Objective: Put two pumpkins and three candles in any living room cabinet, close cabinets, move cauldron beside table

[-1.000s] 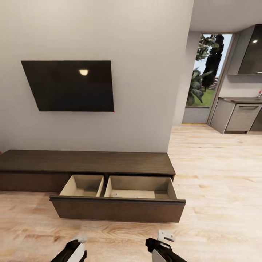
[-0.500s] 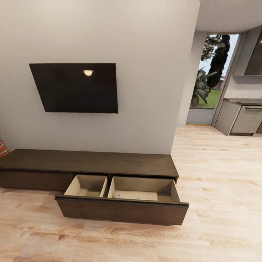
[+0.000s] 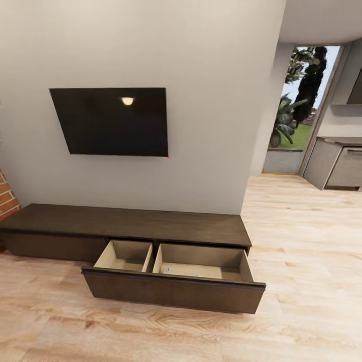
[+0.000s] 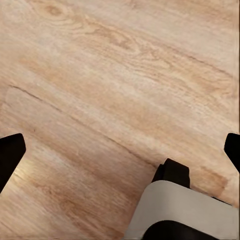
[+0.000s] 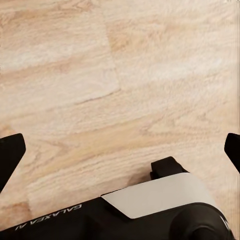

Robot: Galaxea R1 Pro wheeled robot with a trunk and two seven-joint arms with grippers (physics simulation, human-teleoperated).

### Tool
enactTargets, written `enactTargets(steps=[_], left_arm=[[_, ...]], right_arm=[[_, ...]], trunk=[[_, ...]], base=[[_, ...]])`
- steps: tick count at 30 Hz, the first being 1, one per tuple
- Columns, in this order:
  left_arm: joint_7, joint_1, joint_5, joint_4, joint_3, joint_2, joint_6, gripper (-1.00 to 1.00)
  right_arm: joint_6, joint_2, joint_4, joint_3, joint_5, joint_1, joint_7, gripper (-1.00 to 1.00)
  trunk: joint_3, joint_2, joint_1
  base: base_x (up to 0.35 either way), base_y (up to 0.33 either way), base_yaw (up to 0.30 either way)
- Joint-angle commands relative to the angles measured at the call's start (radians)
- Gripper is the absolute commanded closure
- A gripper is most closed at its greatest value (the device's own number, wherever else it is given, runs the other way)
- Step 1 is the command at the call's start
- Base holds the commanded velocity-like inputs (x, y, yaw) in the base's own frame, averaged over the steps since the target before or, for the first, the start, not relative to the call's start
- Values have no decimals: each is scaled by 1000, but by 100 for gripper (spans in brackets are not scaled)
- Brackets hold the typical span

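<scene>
While the head camera looks down at the living-room wall, the cabinet (image 3: 125, 223) stretches long and low against it, dark brown, and its wide drawer (image 3: 173, 279) stands pulled out at about 6 o'clock from the television (image 3: 113, 121). That drawer has two pale beige compartments: the smaller one toward 9 o'clock looks bare inside, and the larger one toward 3 o'clock shows a few tiny pale marks on its floor (too small for me to tell what they are). To the left of the drawer, the closed cabinet front (image 3: 53, 246) sits flush. Up on the grey wall the black television reflects a small ceiling light. A strip of red brick (image 3: 6, 197) peeks in at 9 o'clock, right beside the cabinet's far end. Over at 2 o'clock there's a tall glass door (image 3: 296, 108) with green plants outside, and just past it grey kitchen units (image 3: 336, 163). Light wooden floor (image 3: 311, 261) runs everywhere in front of the cabinet.

Now the wrists: the left gripper (image 4: 120, 150) shows its two dark fingers at opposite edges of the picture, spread wide, nothing between them but floorboards (image 4: 110, 75). Same story on the right gripper (image 5: 120, 150), fingers far apart and holding nothing, over pale planks (image 5: 125, 75). A black and grey part of the robot (image 5: 150, 210) sits below each wrist camera.
</scene>
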Motion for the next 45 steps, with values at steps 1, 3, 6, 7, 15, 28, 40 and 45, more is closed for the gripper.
enactTargets(steps=[1,3,6,7,15,28,40,45], left_arm=[[-19,4,11,0,-9,-1,-3,-100],[-49,9,12,1,-9,-1,-3,-100],[-76,15,12,19,-9,-2,-4,-100],[-81,16,12,24,-9,-3,-4,-100],[-90,18,22,33,-7,-3,-4,-100],[-89,24,22,32,-6,-3,-4,-100],[-89,24,22,32,-6,-5,-4,-100],[-89,24,22,32,-6,-5,-4,-100]], right_arm=[[-10,1,4,8,-6,1,-1,-100],[-16,0,4,8,-6,3,-1,-100],[-20,-1,4,8,-6,4,-1,-100],[-21,-2,4,8,-6,4,-1,-100],[-22,-2,6,8,-8,4,-1,-100],[-22,0,12,8,-5,4,-1,-100],[-22,0,12,8,-5,4,-1,-100],[-22,0,12,8,-5,4,-1,-100]], trunk=[[2,7,-4],[9,21,-12],[18,42,-23],[21,49,-27],[24,56,-31],[24,56,-31],[24,56,-31],[24,56,-31]], base=[[0,0,69],[0,0,45],[0,0,19],[0,0,6],[0,0,156],[0,0,281],[0,0,283],[0,0,283]])
